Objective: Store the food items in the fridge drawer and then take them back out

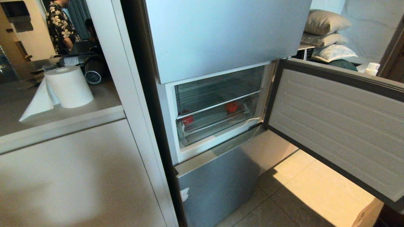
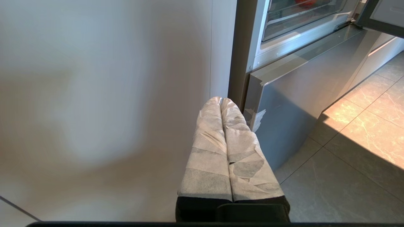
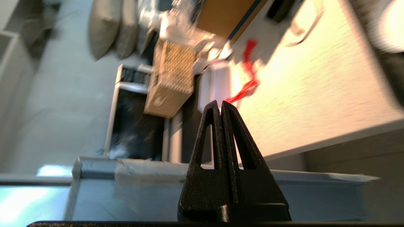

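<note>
Two food items sit behind clear plastic in the open fridge: one (image 1: 188,119) at the left of the fridge drawer (image 1: 217,124), another (image 1: 231,107) further right, near its upper edge. Left gripper (image 2: 221,100), fingers pressed together, hangs low beside the fridge's lower door (image 2: 284,104). Right gripper (image 3: 220,104), fingers closed on nothing, points toward a pale counter (image 3: 315,94) bearing a red ribbon (image 3: 247,75).

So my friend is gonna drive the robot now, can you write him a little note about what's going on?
Left gripper: shut, empty, parked low beside the fridge's bottom door.
Right gripper: shut, empty, over by the fridge's open door, facing a pale table.
Fridge door stands open. Fridge drawer is pushed in, with two red food items showing behind its clear front.
Done: food looks stored.
Left: pull the drawer out, take the food back out.
</note>
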